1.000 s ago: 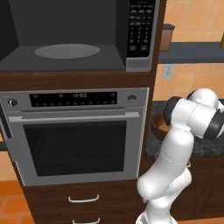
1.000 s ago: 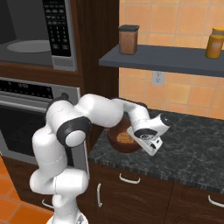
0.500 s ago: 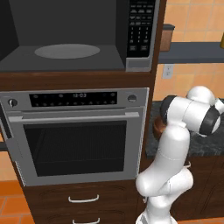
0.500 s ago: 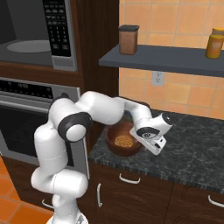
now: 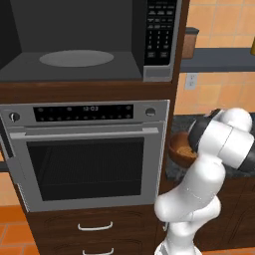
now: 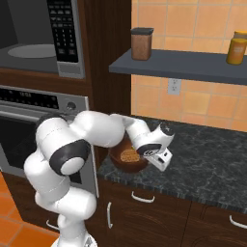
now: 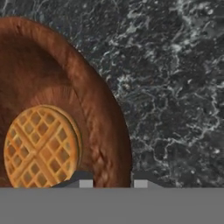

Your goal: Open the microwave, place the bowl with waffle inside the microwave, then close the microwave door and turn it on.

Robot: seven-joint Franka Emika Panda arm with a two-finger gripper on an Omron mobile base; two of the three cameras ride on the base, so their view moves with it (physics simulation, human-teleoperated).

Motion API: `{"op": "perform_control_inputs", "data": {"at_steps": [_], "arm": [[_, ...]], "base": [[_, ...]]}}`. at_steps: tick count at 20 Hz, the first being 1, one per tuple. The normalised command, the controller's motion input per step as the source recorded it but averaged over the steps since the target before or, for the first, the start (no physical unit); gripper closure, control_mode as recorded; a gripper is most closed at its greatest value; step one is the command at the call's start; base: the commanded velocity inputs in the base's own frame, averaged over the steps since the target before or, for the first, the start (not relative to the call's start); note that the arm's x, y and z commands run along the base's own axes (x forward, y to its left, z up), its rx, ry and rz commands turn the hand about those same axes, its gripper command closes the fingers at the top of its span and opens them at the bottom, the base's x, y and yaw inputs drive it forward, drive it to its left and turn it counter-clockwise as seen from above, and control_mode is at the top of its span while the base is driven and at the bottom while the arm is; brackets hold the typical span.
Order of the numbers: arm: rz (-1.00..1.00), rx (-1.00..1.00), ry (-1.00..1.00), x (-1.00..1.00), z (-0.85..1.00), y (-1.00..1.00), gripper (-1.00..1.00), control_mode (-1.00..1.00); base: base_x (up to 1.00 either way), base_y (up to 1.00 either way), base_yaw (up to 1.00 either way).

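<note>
Between the jaws sits the bowl with waffle's [image 7: 103, 131] right rim; the gripper [image 7: 109, 180] has narrowed from wide open to pinch that wall on the counter [image 7: 175, 87]. Lifting toward the open microwave [image 5: 79, 50] looks next.

The round reddish-brown wooden bowl [image 6: 127, 158] holding a golden waffle [image 6: 129, 156] sits near the front-left corner of the dark speckled stone counter [image 6: 212, 159]; the white arm's gripper [image 6: 153, 155] hangs at the bowl's right rim.
</note>
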Motion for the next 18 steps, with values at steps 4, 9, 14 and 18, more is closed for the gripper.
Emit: {"op": "perform_control_inputs", "data": {"at_steps": [4,9,14,18], "arm": [[-0.14,0.09,-0.15,-0.78,0.42,-0.6,1.0,-1.0],[-0.25,0.18,-0.28,-0.97,0.74,-0.47,1.0,-1.0],[-0.46,0.14,-0.27,-0.99,0.59,-0.01,1.0,-1.0],[-0.29,0.14,-0.24,-0.79,0.84,0.0,1.0,-1.0]], "base": [[0.0,0.0,0.0],[0.0,0.0,0.0],[0.0,0.0,0.0],[0.0,0.0,0.0]]}}
